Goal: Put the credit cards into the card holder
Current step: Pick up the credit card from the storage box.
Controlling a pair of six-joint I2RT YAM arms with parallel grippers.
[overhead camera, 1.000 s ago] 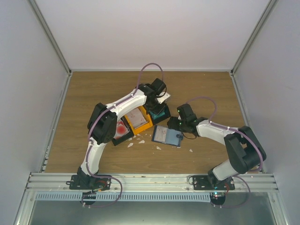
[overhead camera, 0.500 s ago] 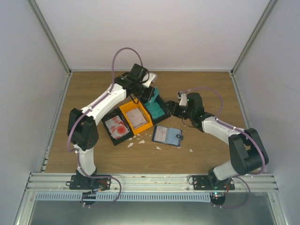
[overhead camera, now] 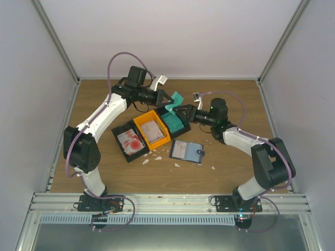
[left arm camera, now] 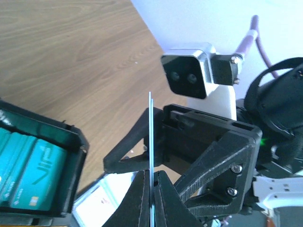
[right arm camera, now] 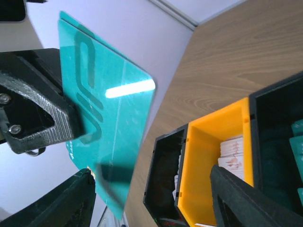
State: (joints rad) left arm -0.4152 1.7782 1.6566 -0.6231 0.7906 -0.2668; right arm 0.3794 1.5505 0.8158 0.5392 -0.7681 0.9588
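In front of the orange bin [right arm camera: 201, 170], nearest the arm bases, the navy card holder [overhead camera: 187, 151] lies opened flat on the wooden surface [overhead camera: 230, 180]. White scraps [overhead camera: 146, 161] are scattered just beside it. The orange bin itself holds pale cards [overhead camera: 152, 129]. Touching its left side is a black bin [overhead camera: 116, 134] of white cards [overhead camera: 132, 141] with a red blotch. Touching its right side is a second black bin [left arm camera: 71, 165] of teal cards [left arm camera: 28, 175], with darker-teal print. Above and behind the orange bin, the left hand [overhead camera: 168, 100] is clenched on one teal card [right arm camera: 109, 123], held in the air. The card's large darker-teal print reads VIP. The right hand [overhead camera: 181, 111] faces it with fingers [right arm camera: 241, 198] spread wide and the card's free end between them. Whether the card touches a finger I cannot tell.
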